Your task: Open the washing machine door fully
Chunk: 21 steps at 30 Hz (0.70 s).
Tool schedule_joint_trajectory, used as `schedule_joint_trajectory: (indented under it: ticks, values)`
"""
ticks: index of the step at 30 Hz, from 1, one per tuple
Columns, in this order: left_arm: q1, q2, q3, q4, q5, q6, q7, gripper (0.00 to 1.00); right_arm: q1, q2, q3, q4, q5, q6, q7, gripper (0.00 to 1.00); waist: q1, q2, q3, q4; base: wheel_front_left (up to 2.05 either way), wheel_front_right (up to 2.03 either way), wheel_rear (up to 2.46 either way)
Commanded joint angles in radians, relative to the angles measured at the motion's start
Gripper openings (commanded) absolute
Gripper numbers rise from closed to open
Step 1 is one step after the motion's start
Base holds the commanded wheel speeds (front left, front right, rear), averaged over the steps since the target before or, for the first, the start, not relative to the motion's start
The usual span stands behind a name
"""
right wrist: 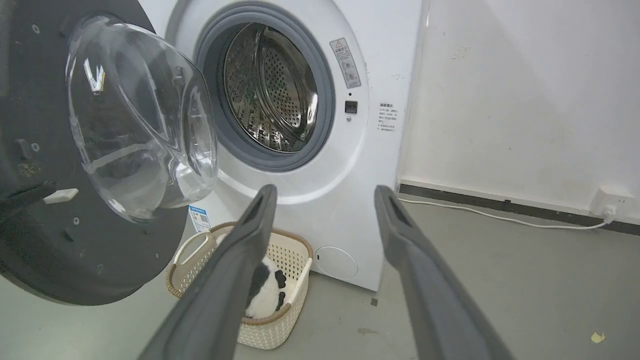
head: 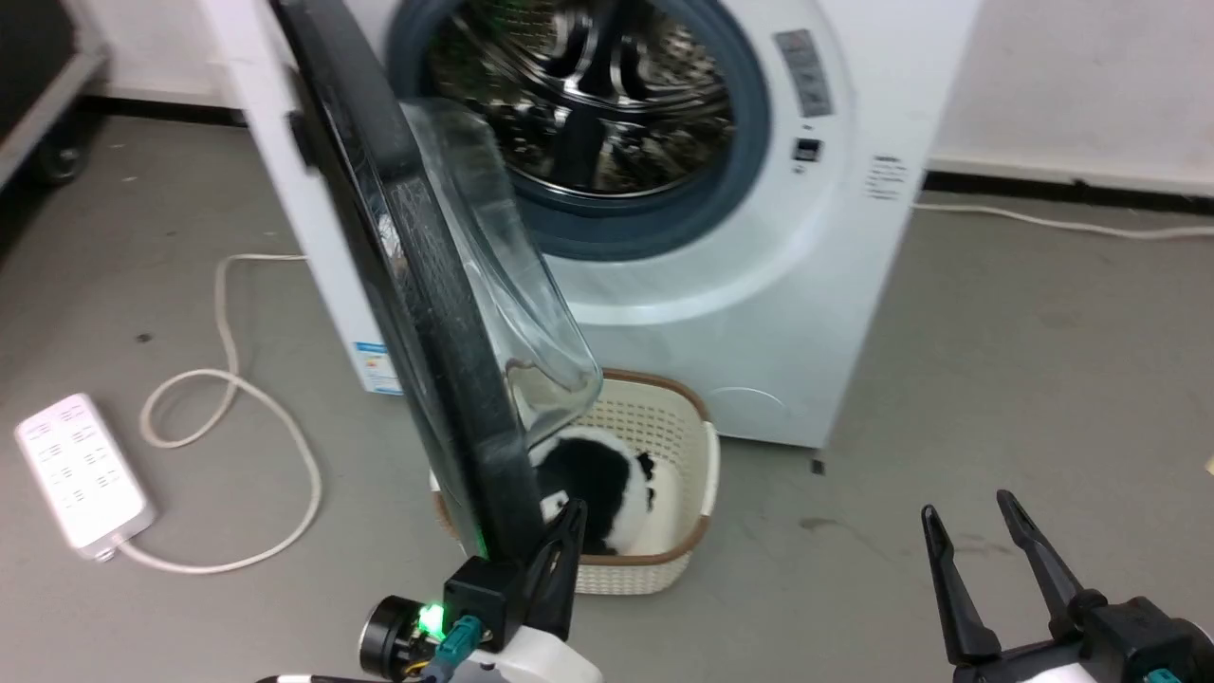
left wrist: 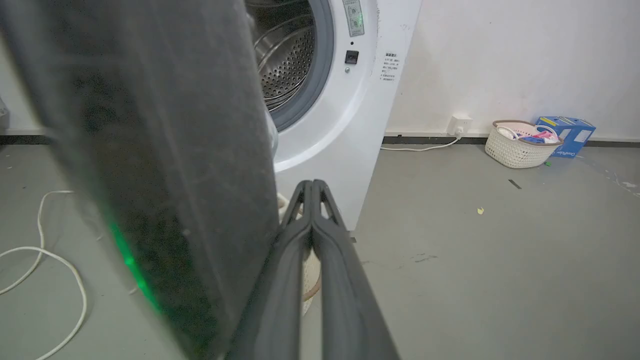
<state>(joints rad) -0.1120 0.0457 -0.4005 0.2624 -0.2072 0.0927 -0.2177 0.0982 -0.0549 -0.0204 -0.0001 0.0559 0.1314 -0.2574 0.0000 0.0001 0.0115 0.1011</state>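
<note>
Floor, far left: white power strip [head: 83, 471] with a white cable [head: 230, 375] looping toward the washing machine [head: 806, 313]. Next, the washing machine door [head: 417, 313] stands swung out from the machine's left side, seen nearly edge-on from the head, black rim toward the camera and clear glass bowl bulging toward the opening. Its lower rim hangs over the left part of a cream basket [head: 675, 410] with a brown rim, which sits on the floor against the machine's front and holds a black-and-white plush toy [head: 597, 479]. Left gripper [head: 574, 517]: fingers pressed together, holding nothing, tips just beside the door's lower rim; contact cannot be told. Drum [head: 588, 85] open to view, shiny and perforated, ringed by the grey gasket [head: 664, 223]. Right gripper [head: 965, 507]: fingers spread wide, empty, well apart from the door and machine, above bare floor. Left wrist view, far right by the wall: a second basket [left wrist: 520, 150] beside a blue box [left wrist: 567, 132].
</note>
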Motion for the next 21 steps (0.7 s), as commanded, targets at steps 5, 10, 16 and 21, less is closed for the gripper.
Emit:
schedule_joint_trajectory:
  ticks: [5, 10, 16, 21]
  values:
    - [-0.005, 0.031, 0.035, 0.008, -0.013, 0.012, -0.014, 0.00, 0.017, 0.005, 0.011, 0.007, 0.008, -0.001, -0.004, 1.00, 0.0000, -0.0001, -0.025, 0.091, 0.00, 0.00, 0.00]
    - [0.007, 0.042, 0.055, -0.007, -0.027, 0.020, -0.021, 0.00, 0.022, 0.005, 0.023, 0.011, 0.012, -0.001, -0.004, 1.00, 0.0000, -0.0001, -0.032, 0.187, 0.00, 0.00, 0.00]
    - [0.007, 0.075, 0.106, -0.040, -0.040, 0.037, -0.033, 0.00, 0.013, 0.005, 0.054, 0.000, 0.003, -0.001, -0.004, 1.00, 0.0000, -0.0001, 0.003, 0.280, 0.00, 0.00, 0.00]
    - [-0.064, 0.119, 0.192, -0.029, -0.077, 0.045, -0.038, 0.00, -0.016, 0.002, 0.075, -0.004, -0.052, -0.001, -0.004, 1.00, 0.0000, -0.0001, 0.093, 0.326, 0.00, 0.00, 0.00]
